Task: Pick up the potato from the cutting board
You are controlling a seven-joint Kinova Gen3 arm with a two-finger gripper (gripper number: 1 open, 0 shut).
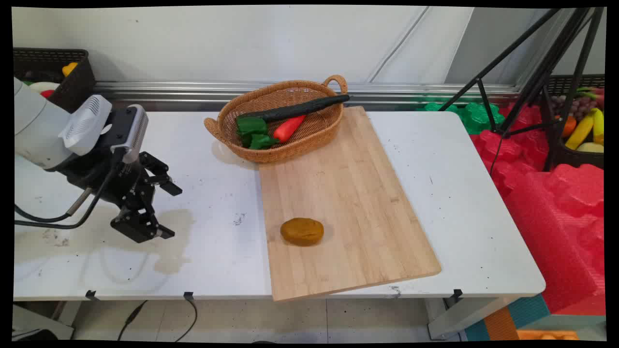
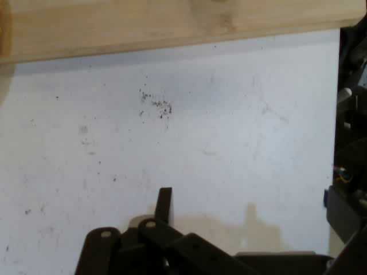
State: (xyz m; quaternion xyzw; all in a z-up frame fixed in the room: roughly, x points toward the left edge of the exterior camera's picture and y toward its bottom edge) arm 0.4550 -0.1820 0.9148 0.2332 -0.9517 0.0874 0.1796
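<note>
My black gripper [image 1: 169, 211] hangs low over the left part of the white table [image 1: 449, 193], open, with nothing between its fingers. It points mostly down, tilted a little right, toward a wooden cutting board [image 1: 358, 193]. A brown, rounded lump like a potato [image 1: 302, 231] lies on the board's near left part, well apart from the gripper. In the hand view the gripper [image 2: 252, 215] is over bare, speckled table [image 2: 200, 132], with one finger [image 2: 164, 203] showing and the board's edge [image 2: 172, 23] across the top.
A wicker basket [image 1: 227, 140] at the board's far left corner holds a dark cucumber [image 1: 295, 110], a red pepper [image 1: 288, 128] and a green pepper [image 1: 254, 131]. A tripod [image 1: 537, 77], red foam and fruit crates stand to the right of the table.
</note>
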